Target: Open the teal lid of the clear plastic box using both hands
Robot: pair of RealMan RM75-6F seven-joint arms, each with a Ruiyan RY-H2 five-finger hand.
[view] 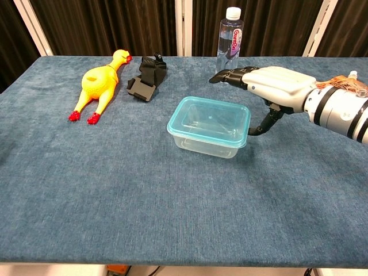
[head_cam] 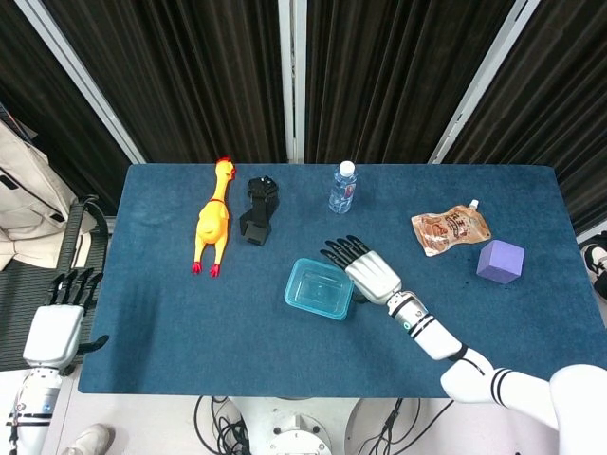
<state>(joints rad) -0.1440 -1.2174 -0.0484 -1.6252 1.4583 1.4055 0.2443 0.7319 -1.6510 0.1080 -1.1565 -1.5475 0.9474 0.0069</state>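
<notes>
The clear plastic box with its teal lid (head_cam: 319, 288) (view: 209, 126) sits near the middle of the blue table, lid on. My right hand (head_cam: 363, 266) (view: 269, 85) hovers at the box's right far side, palm down, fingers stretched out and apart, holding nothing; its thumb (view: 261, 125) hangs down beside the box's right edge. Whether the thumb touches the lid I cannot tell. My left hand (head_cam: 62, 318) stays off the table's left front corner, fingers extended, holding nothing; the chest view does not show it.
A yellow rubber chicken (head_cam: 212, 226) (view: 99, 84) and a black device (head_cam: 257, 209) (view: 146, 79) lie at the back left. A water bottle (head_cam: 342, 188) (view: 230, 38) stands behind the box. A snack pouch (head_cam: 450, 230) and a purple cube (head_cam: 500, 262) lie to the right.
</notes>
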